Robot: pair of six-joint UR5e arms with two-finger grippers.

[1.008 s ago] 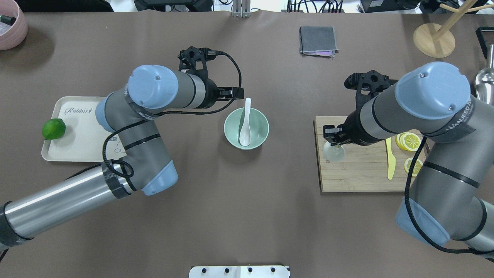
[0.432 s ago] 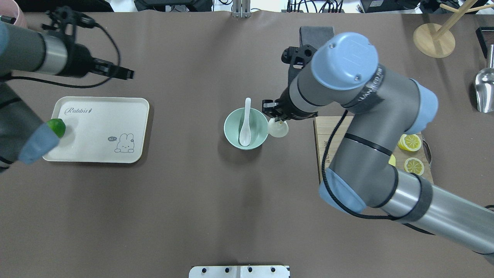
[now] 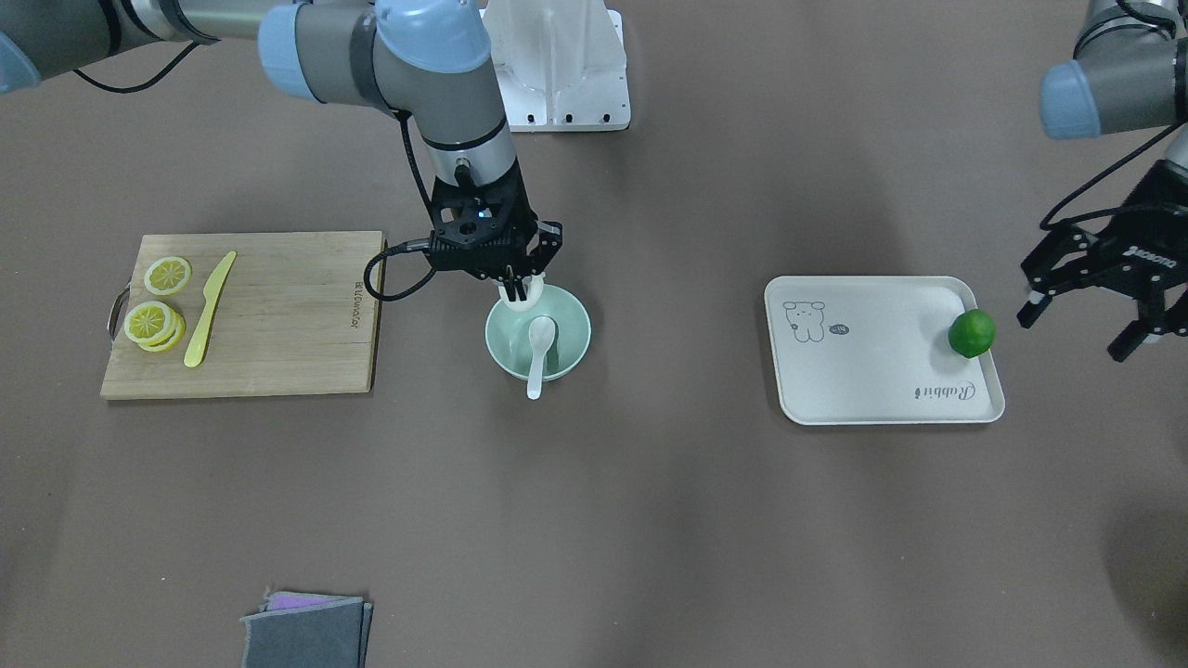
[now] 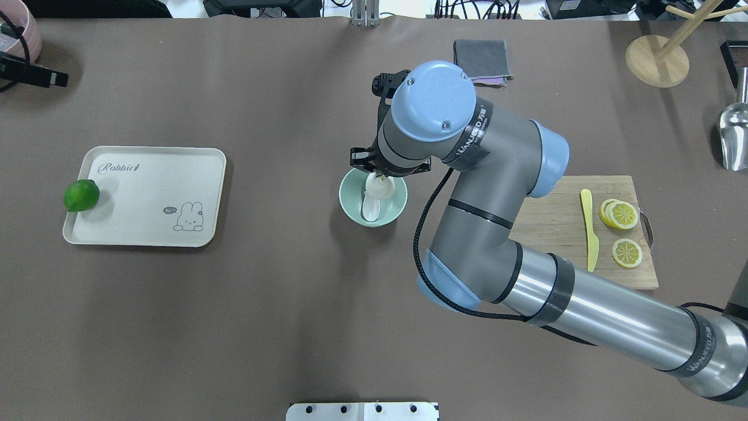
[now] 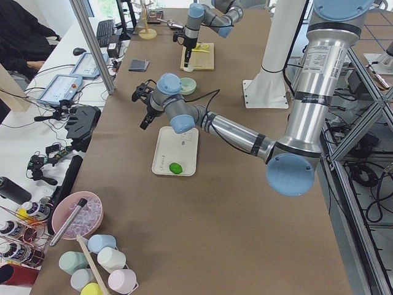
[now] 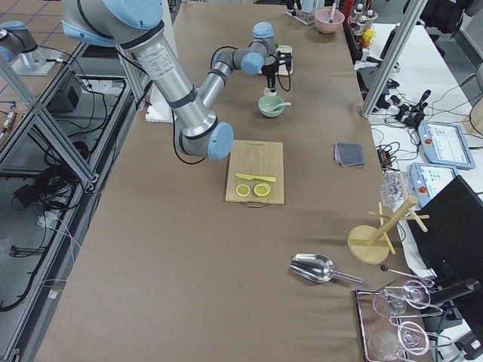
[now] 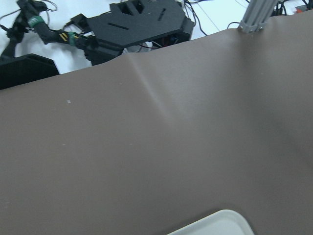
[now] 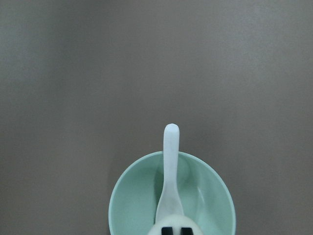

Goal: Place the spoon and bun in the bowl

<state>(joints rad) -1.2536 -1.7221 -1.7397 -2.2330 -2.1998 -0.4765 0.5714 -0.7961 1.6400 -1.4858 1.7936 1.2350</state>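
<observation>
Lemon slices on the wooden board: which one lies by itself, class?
The lone slice, nearer the robot's side of the board; the other slices overlap one another in a stack.

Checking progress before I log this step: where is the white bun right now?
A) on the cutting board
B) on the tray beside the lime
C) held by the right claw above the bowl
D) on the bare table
C: the right claw is shut on the bun over the bowl, in which the spoon lies.
</observation>
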